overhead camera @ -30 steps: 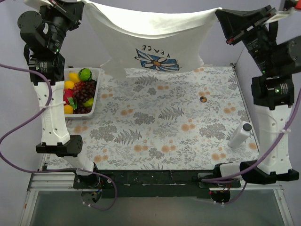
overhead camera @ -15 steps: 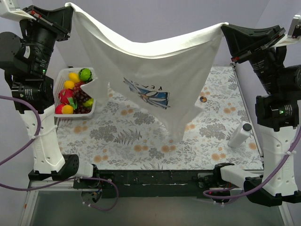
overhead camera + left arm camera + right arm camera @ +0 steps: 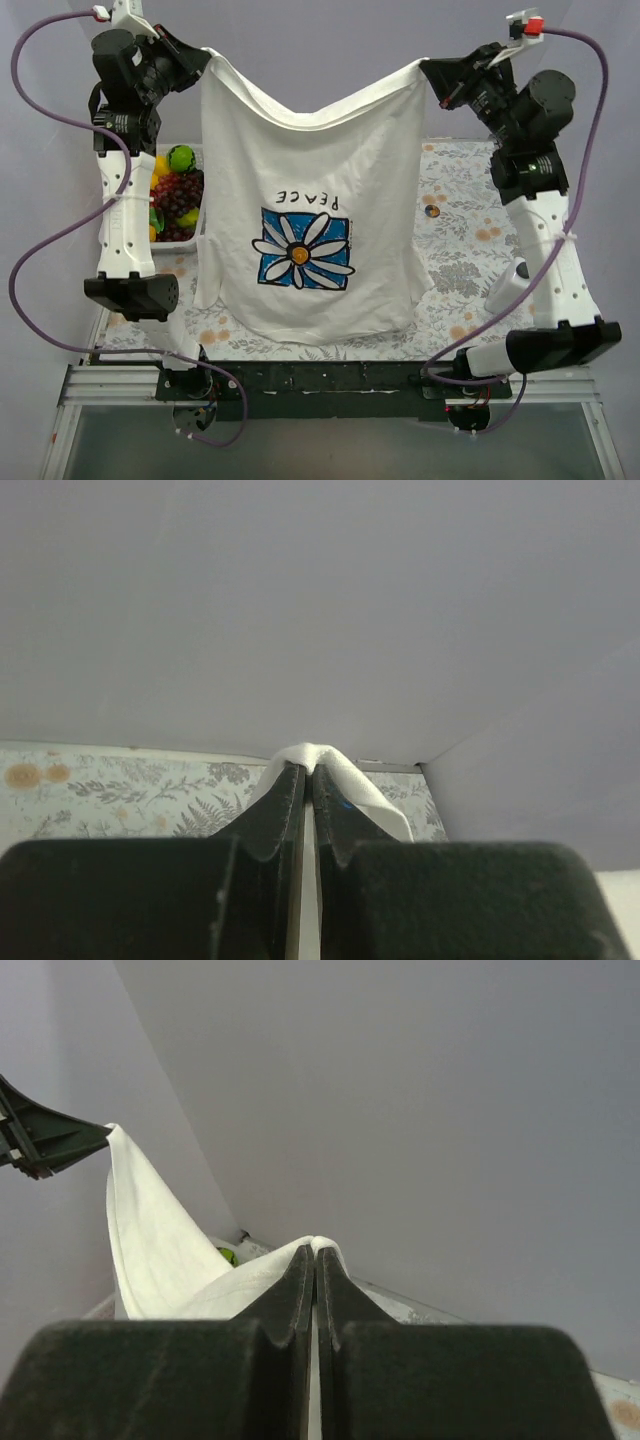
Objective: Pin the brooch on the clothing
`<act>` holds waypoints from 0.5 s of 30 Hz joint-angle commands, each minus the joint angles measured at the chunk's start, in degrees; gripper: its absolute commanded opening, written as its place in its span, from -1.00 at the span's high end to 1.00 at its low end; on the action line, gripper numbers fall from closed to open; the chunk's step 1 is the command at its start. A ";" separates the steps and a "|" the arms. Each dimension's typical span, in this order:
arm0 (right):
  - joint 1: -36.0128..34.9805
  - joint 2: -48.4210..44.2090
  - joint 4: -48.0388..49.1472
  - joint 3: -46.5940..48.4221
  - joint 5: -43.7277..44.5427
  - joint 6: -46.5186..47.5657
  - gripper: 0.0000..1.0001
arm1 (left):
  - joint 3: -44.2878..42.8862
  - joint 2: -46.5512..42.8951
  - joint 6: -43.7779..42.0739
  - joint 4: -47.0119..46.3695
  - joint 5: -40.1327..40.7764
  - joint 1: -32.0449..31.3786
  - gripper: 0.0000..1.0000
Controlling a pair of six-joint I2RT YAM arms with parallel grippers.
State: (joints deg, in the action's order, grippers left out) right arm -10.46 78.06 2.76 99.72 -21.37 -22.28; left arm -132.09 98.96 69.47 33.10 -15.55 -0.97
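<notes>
Both arms are raised high with the T-shirt point(image 3: 300, 160) stretched between them like washing on a line. The left pincer point(image 3: 205, 55) is clamped shut on one upper corner of the cloth. The right pincer point(image 3: 425, 70) is clamped shut on the other, and the top edge sags in a shallow curve between the two. In the left wrist view the left pincer point(image 3: 310, 770) has a small fold of white fabric point(image 3: 335, 775) poking out past its closed tips. The right wrist view shows the same at the right pincer point(image 3: 315, 1255), with the shirt point(image 3: 150, 1250) running across to the other pincer point(image 3: 40, 1140).

The shirt hangs down from both pincers, and its blue daisy print point(image 3: 300, 250) is midway between them, well below, and upside down from above.

The brooch point(image 3: 432, 211) lies on the floral cloth point(image 3: 470, 300), far beneath the right pincer, showing just past the shirt's edge on that side. Neither pincer is near it.

Under the left pincer sits a basket point(image 3: 175, 241) of fruit. A white bottle point(image 3: 505, 285) lies low on the right pincer's side, partly behind that arm.
</notes>
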 commanded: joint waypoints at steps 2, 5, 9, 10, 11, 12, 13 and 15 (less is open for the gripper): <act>0.26 6.83 0.92 10.48 0.36 -1.53 0.97 | -9.21 3.07 1.63 -1.11 -0.71 0.88 1.00; 0.35 6.93 3.12 13.65 0.80 -2.41 0.97 | -11.44 2.83 4.35 -5.65 -0.71 3.42 1.00; 0.26 3.77 5.14 13.66 2.03 -2.59 0.97 | -10.03 -0.43 6.11 -10.07 -1.24 3.96 1.00; 0.35 2.72 5.67 12.35 2.20 -2.68 0.97 | -9.94 -1.82 6.11 -10.34 -1.50 3.87 1.00; 0.35 0.36 6.54 11.47 2.29 -2.68 0.97 | -9.85 -2.62 5.85 -10.69 -1.59 3.87 1.00; 0.26 -0.88 7.16 10.59 2.64 -2.68 0.97 | -9.59 -3.41 5.59 -10.86 -1.50 3.87 1.00; 0.35 -2.20 7.69 8.14 2.91 -2.68 0.97 | -8.80 -4.20 4.89 -10.95 -1.24 3.87 1.00; 0.35 -5.98 9.09 5.93 3.69 -2.42 0.97 | -7.66 -7.01 4.36 -11.39 -1.59 3.96 1.00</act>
State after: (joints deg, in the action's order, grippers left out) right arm -10.46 80.60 2.39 107.81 -19.84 -24.27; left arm -138.93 100.29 74.43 26.65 -16.16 3.09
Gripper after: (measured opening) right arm 0.028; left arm 0.023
